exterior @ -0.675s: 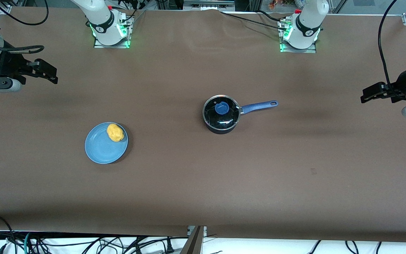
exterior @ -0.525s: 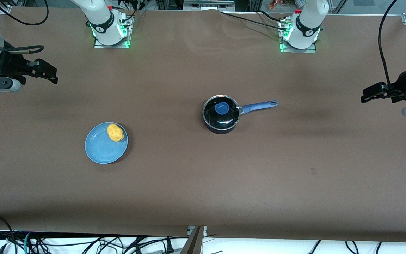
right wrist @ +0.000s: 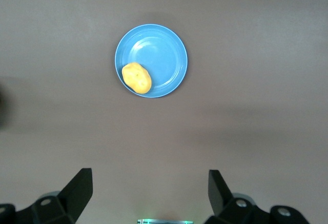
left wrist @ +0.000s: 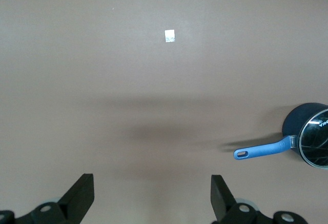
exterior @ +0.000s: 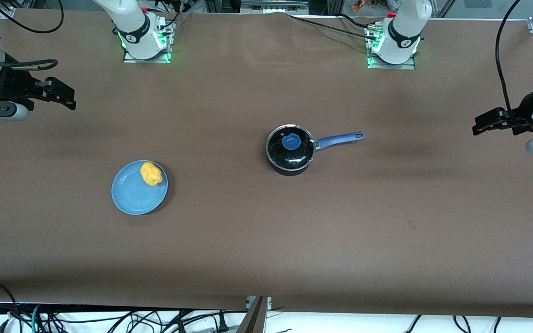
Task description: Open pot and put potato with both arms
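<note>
The black pot point(exterior: 290, 149) stands mid-table with its glass lid and blue knob point(exterior: 291, 141) on, blue handle point(exterior: 340, 138) pointing toward the left arm's end; it also shows in the left wrist view point(left wrist: 309, 134). The yellow potato point(exterior: 151, 173) lies on a blue plate point(exterior: 132, 196) toward the right arm's end, also seen in the right wrist view point(right wrist: 136, 77). My left gripper point(exterior: 481, 123) is open and empty, high over the table's left-arm end point(left wrist: 152, 193). My right gripper point(exterior: 65, 97) is open and empty, high over the right-arm end point(right wrist: 148, 190).
The brown table cover point(exterior: 266, 240) spans the view. The arm bases point(exterior: 146, 44) point(exterior: 393, 48) stand along the edge farthest from the front camera. A small white tag point(left wrist: 169, 36) lies on the cover. Cables hang below the near edge.
The left gripper has shifted very slightly; nothing else has moved.
</note>
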{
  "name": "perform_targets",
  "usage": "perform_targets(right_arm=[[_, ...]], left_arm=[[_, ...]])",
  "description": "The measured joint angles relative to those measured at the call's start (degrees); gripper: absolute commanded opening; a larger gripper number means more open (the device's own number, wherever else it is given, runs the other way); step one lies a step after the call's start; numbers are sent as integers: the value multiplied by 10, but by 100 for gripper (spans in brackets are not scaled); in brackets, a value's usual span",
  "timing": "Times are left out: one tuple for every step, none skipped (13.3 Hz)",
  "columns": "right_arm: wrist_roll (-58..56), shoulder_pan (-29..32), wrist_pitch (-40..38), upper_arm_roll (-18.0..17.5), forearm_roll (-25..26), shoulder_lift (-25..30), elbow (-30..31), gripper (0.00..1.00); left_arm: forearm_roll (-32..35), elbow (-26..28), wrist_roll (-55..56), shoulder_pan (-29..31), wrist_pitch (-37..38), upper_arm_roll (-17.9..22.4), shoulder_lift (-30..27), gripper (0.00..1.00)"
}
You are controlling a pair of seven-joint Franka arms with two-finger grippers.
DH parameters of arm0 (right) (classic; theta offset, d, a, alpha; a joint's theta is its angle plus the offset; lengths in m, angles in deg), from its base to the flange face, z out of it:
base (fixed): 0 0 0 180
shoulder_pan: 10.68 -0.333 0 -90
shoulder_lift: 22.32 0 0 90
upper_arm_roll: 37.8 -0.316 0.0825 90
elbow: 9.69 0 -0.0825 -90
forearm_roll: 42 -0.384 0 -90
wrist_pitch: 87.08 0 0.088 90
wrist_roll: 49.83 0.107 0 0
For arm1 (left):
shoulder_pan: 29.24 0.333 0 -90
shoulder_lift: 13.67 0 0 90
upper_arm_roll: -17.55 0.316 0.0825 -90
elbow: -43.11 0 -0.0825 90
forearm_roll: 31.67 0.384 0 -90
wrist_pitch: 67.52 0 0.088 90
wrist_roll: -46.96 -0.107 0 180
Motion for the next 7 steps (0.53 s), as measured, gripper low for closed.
perform_targets(right_arm=[[0,0,0,0,0,0,0,100],[0,0,0,0,0,0,0,100],[0,0,0,0,0,0,0,100],[0,0,0,0,0,0,0,100],[0,0,0,0,0,0,0,100],[0,0,0,-1,0,0,0,100],[0,0,0,-1,0,0,0,100]], left_arm=[[-2,0,0,-1,0,-2,0,100],[-3,0,2,-2,0,-3,1,100],[-5,0,10,-3,0,-4,3,100],[-8,0,27,-9,0,-5,5,100],[-14,0,51,-22,0,-6,9,100],[-22,0,86,-41,-1,-8,15,100],[-27,0,128,-66,-6,-8,23,100]])
